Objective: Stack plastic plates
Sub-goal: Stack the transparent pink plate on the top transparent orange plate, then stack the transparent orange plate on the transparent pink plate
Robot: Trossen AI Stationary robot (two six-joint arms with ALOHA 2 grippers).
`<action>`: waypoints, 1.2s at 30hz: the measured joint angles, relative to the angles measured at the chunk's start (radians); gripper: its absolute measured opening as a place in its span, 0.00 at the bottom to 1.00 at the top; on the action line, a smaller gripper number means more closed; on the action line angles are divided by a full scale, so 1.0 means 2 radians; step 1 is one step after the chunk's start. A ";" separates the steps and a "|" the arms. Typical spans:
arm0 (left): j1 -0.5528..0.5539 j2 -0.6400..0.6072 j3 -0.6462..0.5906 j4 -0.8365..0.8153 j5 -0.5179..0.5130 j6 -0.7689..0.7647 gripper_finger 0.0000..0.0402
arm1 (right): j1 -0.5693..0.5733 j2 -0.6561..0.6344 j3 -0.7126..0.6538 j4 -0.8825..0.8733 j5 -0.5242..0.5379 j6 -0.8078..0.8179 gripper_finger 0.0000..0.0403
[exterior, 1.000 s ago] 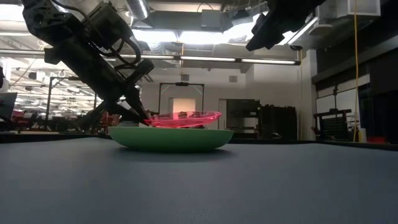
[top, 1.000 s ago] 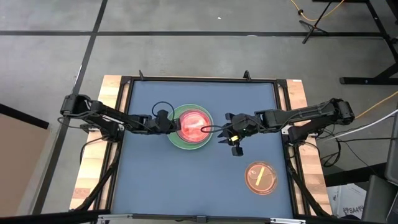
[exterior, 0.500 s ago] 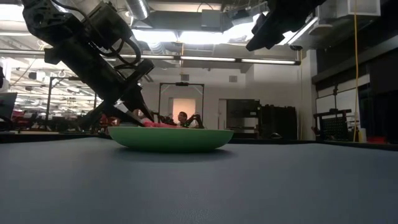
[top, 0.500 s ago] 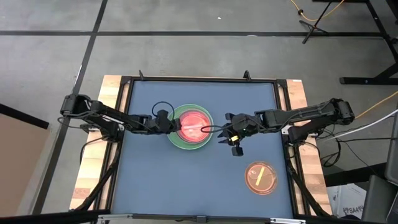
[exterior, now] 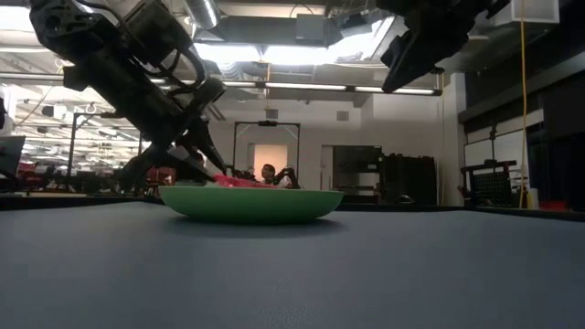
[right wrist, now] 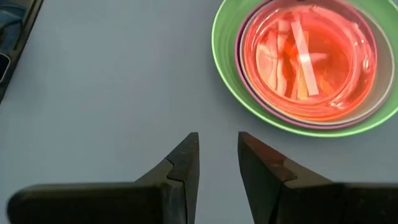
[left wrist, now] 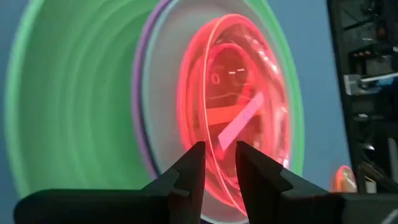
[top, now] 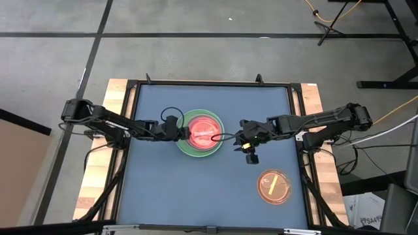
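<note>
The left gripper (left wrist: 216,163) sits at the near edge of the stack of plastic plates (top: 200,132), its two dark, wedge-shaped fingers slightly apart with the thin rim of the top translucent pink plate (left wrist: 239,112) passing between their tips; they do not visibly clamp it. Ahead of the fingertips the stack nests as concentric rings: a broad, glossy bright green plate (left wrist: 74,106) outermost, a narrow purple rim (left wrist: 142,134) inside it, a pale blue-grey band, then the glowing pink plate, a pale strip showing through its clear base. In the low view the green plate (exterior: 251,202) is a shallow, smooth dish on the matte blue-grey table (top: 163,189).

The right gripper (top: 246,145) hovers just beside the stack on its other side, fingers apart and empty. A lone translucent orange plate (top: 273,185) lies flat, well apart from both grippers, nearer the right arm.
</note>
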 joint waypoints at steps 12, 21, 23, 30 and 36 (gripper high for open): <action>-0.010 -0.014 0.000 -0.020 0.039 0.011 0.21 | 0.000 0.000 0.000 -0.010 0.000 0.001 0.25; -0.060 -0.014 0.000 -0.038 0.033 0.011 0.21 | 0.000 0.000 0.000 -0.048 -0.029 0.003 0.25; -0.074 -0.014 0.000 -0.037 0.024 0.015 0.21 | 0.000 0.000 0.000 -0.051 -0.030 0.007 0.25; -0.126 -0.014 0.000 -0.002 -0.007 0.056 0.21 | 0.000 0.000 0.000 -0.051 -0.031 0.014 0.25; -0.171 -0.014 0.000 0.054 -0.065 0.108 0.21 | 0.000 0.000 0.000 -0.051 -0.031 0.014 0.25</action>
